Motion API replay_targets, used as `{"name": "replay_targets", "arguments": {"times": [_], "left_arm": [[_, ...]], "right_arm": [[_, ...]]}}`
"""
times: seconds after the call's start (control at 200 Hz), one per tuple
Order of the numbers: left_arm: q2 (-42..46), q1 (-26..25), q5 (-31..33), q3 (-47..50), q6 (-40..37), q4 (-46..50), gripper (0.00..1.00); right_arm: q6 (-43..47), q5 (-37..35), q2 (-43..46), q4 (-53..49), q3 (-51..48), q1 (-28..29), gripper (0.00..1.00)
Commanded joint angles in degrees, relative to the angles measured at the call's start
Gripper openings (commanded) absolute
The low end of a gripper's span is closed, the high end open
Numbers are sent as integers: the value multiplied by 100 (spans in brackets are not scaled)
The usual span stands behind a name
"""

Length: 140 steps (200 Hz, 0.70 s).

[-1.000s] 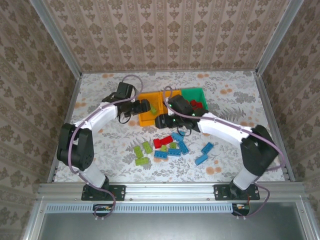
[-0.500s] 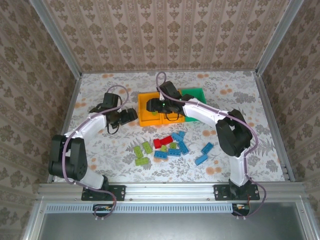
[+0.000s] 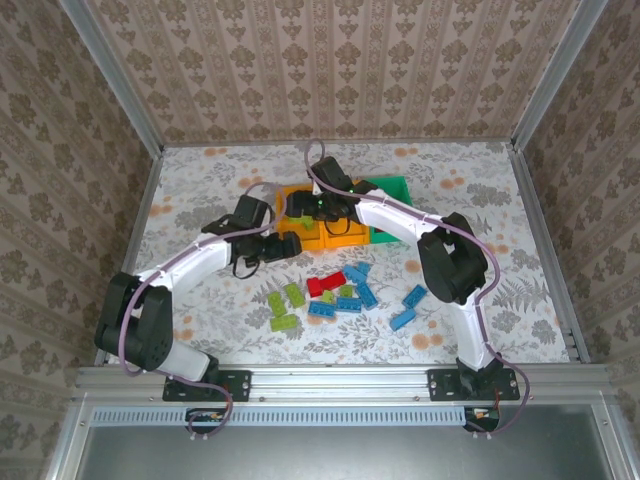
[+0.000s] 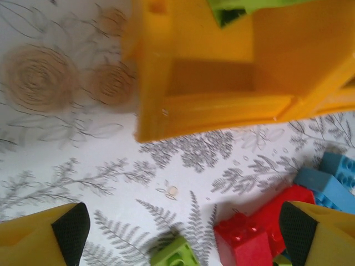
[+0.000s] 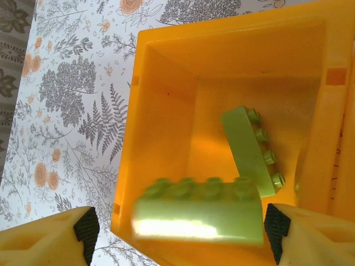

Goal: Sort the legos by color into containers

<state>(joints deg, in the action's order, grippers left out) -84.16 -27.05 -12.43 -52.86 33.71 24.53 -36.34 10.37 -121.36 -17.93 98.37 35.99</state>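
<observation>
1. A floral-patterned tabletop (image 3: 200,180) carries three open rectangular plastic bins in a row. They are a left orange bin (image 3: 305,232), a second orange bin (image 3: 347,233), and a green bin (image 3: 400,186) at the 3 o'clock end.
2. At 6 o'clock of the bins lies a loose pile of small studded bricks: lime green bricks (image 3: 294,294), two red bricks (image 3: 325,284) and blue bricks (image 3: 364,293).
3. The right gripper (image 5: 180,224) hangs over the left orange bin, fingers spread apart. A blurred lime green brick (image 5: 197,213) lies across the gap, clear of the left pad.
4. Inside that bin, a second lime green brick (image 5: 252,147) leans toward the 3 o'clock wall.
5. The left gripper (image 4: 183,233) sits low at 7 o'clock of the bin. Its jaws are wide apart and hold nothing, and the red bricks are near its right pad.
</observation>
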Motion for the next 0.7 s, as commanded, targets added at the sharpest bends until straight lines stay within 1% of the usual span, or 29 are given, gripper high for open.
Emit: {"name": "replay_targets", "arguments": {"times": [0.0, 0.2, 0.285, 0.375, 0.535, 0.695], "left_arm": [[-59, -186, -134, -96, 127, 189, 90], [-455, -625, -197, -574, 5, 1021, 88], [-538, -775, -367, -613, 130, 1130, 84], [-596, -959, -480, -646, 264, 1176, 82], [-824, -1275, -473, -812, 389, 1355, 81], [-1099, -1481, -498, -989, 487, 1446, 78]], "right_arm": [[78, 53, 103, 26, 126, -4, 84], [183, -88, 468, 80, -101, -4, 86], [247, -283, 654, -1, -222, -13, 86], [300, -516, 874, -61, -435, -54, 86], [250, -991, 1479, 2, -1186, -256, 87], [254, -1651, 2195, 15, -2085, -557, 90]]}}
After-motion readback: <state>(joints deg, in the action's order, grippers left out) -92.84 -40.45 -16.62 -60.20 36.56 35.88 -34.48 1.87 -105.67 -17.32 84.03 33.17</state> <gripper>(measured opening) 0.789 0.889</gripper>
